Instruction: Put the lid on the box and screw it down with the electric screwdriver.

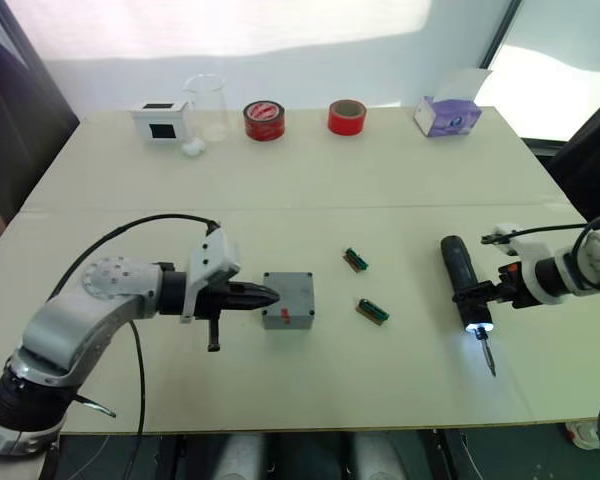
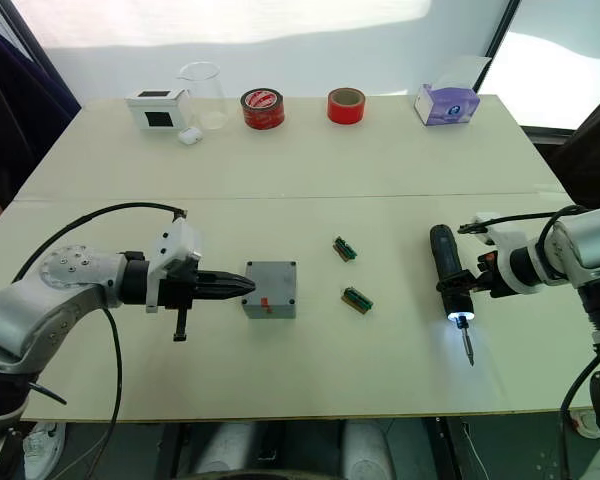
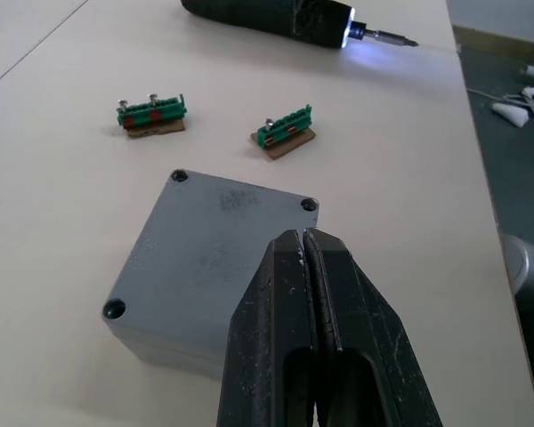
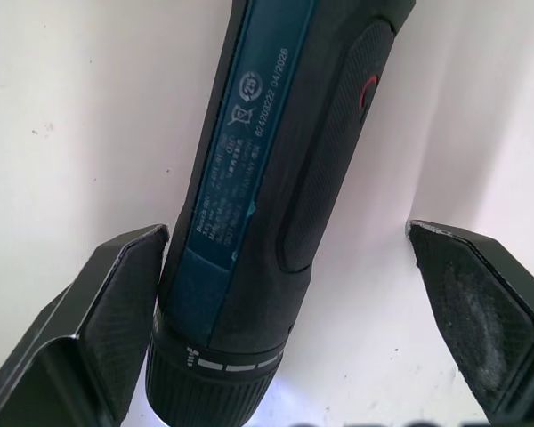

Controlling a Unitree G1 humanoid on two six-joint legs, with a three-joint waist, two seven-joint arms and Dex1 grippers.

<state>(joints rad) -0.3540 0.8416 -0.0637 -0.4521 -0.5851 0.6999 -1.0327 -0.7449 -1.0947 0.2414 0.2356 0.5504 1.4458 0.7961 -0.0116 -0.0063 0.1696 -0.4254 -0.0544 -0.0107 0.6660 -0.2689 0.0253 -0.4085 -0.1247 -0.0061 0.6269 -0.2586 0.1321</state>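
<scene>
A: Where does the box (image 1: pixel 288 300) sit?

B: On the near half of the table (image 1: pixel 380 170), a little left of centre. The lid (image 3: pixel 215 238) is already on top of it, flat and square with its edges, dark screw holes showing at three corners. A small red mark shows on the box's near side.

A: And the left gripper (image 1: pixel 270 295)?

B: Its two black fingers are pressed together with nothing between them. The tip points right and reaches the left edge of the lid; I cannot tell whether it touches.

A: The electric screwdriver (image 1: pixel 465 285)?

B: Lying on the table well to the right of the box, bit pointing toward the near edge, the light at its tip glowing on the tabletop.

A: Does the right gripper (image 4: pixel 285 302) hold it?

B: No. The fingers are spread wide on either side of the tool's body near the collar. One finger (image 4: pixel 107 311) is just beside the barrel, the other well apart from it.

A: Anything between box and screwdriver?

B: Two small green terminal blocks (image 1: pixel 355 260), one farther, one nearer (image 1: pixel 372 311).

A: The far edge?

B: From left to right: a white box with a black window (image 1: pixel 161 120), a clear beaker (image 1: pixel 208 105), two red tape rolls (image 1: pixel 264 120), and a purple tissue box (image 1: pixel 448 115).
</scene>
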